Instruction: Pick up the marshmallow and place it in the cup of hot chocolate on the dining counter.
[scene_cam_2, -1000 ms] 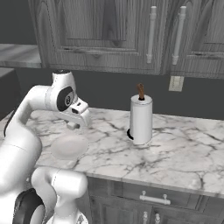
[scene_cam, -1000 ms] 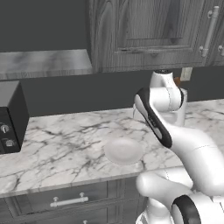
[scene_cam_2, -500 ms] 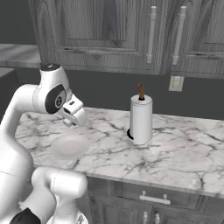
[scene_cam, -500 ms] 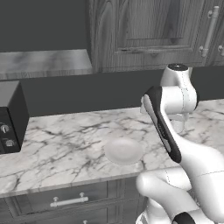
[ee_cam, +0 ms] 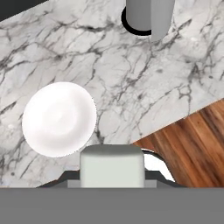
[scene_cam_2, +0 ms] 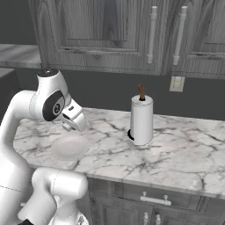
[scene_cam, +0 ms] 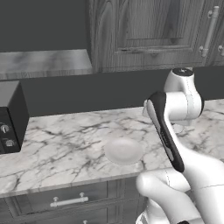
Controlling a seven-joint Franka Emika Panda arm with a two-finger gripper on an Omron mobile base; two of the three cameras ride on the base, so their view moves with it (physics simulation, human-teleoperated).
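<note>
The marshmallow, a small white soft block, sits between my fingertips at the bottom of the hand view. My gripper is shut on it. In the right base view the gripper hangs above the round pale plate, well off the marble worktop. The plate lies empty below and to the left of the marshmallow. The cup of hot chocolate and the dining counter are out of view.
A white paper towel roll stands upright on a dark base right of the plate, also at the top of the hand view. A black toaster oven sits at the worktop's left end. Wood floor lies past the worktop's front edge.
The arm's upper joints have swung to the right in the left base view and to the left in the right base view. The hand stays over the plate, slightly lower.
</note>
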